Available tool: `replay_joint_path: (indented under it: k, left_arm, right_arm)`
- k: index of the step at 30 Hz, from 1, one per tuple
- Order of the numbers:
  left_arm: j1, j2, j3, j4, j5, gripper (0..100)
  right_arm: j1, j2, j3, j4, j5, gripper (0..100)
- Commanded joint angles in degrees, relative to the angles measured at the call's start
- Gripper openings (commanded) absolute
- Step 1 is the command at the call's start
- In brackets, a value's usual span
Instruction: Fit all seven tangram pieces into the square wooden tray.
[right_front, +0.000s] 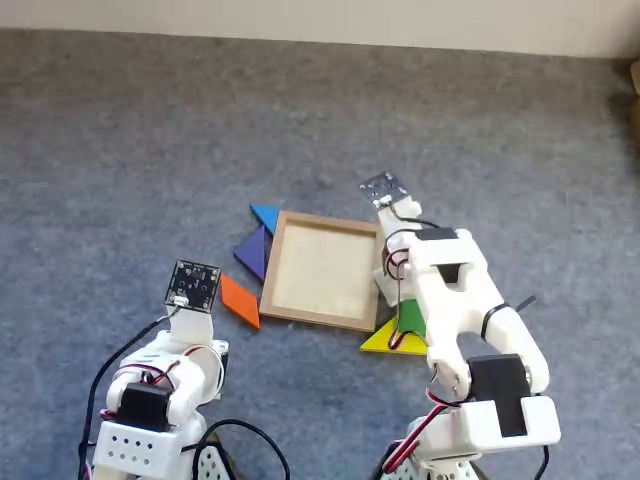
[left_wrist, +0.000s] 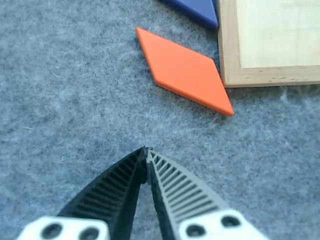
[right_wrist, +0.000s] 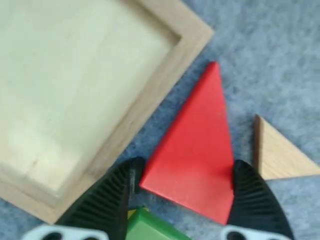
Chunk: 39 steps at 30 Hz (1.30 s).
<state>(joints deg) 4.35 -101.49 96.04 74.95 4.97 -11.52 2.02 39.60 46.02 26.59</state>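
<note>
The red triangle is being straddled by the right pincer, which is spread wide with one fingertip on each side. The wooden tray is being shown just beyond one finger. The left pincer is being held with its tips pressed together, the orange piece lying just ahead of them.

Readable text, labels, numbers, signs: none you can log.
Tray and rim: bare wood.
Orange piece, red piece: plain faces, no print you can read.
</note>
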Motion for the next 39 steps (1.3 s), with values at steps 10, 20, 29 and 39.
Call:
replay_joint_path:
  k: [10,20,29,39]
  left_arm:
    - [-0.57,-2.51,1.1,0.35,-0.44,1]
    - [-0.57,-2.51,1.1,0.35,-0.44,1]
    - [-0.57,-2.51,1.1,0.35,-0.44,1]
    - [-0.57,-2.51,1.1,0.35,-0.44,1]
  right_arm:
    - [0.4,-12.88,-0.22,2.42,0.53,18.1]
    - [0.4,-17.8,-0.04,4.35,0.44,18.1]
    - [-0.84,-9.54,-0.66,4.18,0.44,18.5]
    - [-1.27,3.91,-6.02,6.02,0.53,26.2]
